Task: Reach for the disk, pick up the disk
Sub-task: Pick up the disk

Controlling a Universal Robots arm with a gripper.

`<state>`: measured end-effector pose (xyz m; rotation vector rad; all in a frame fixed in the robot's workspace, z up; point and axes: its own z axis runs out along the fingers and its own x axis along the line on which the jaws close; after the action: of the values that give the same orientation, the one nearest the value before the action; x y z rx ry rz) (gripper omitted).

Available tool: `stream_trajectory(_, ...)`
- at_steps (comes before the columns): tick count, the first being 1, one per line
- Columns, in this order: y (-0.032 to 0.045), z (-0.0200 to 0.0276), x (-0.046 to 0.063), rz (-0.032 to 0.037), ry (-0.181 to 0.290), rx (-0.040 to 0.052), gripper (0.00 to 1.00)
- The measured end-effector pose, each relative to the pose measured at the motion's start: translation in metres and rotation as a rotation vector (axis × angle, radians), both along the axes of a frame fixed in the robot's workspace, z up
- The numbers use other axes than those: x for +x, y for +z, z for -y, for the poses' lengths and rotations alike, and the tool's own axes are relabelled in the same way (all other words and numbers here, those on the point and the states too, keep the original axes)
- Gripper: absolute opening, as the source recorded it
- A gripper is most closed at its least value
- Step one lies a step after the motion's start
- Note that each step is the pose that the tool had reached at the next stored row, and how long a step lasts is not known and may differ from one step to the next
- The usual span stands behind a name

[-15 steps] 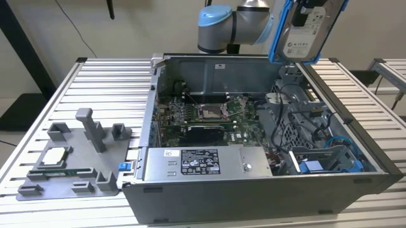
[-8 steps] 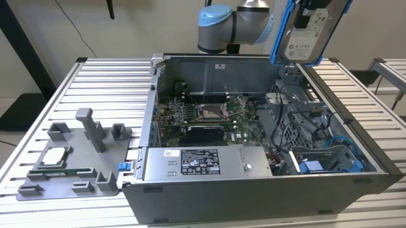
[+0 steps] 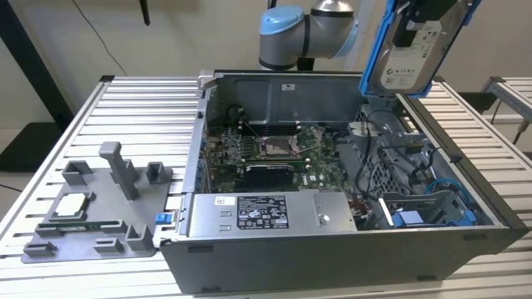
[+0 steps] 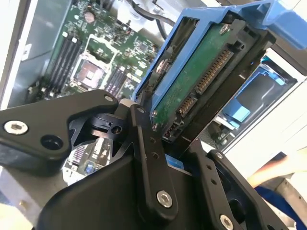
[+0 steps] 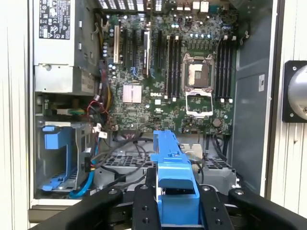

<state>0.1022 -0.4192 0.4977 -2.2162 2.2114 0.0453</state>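
My gripper (image 4: 158,143) is clamped on the disk (image 3: 409,53), which hangs upright above the computer case (image 3: 349,249), so I judge a firm, level hold matters most to stop it slipping.

An open computer case (image 3: 332,261) sits on a table of metal slats (image 3: 141,112), with a green board (image 5: 168,81) and a silver power box (image 3: 270,215) inside, and a grey holder tray (image 3: 91,212) beside it carries a small square chip (image 3: 71,204).
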Motion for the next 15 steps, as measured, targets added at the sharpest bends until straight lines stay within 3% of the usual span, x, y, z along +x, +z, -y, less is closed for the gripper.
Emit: stream_trajectory(15,-0.0043,0.0683,0.000,0.0000,0.000,0.0000,0.00)
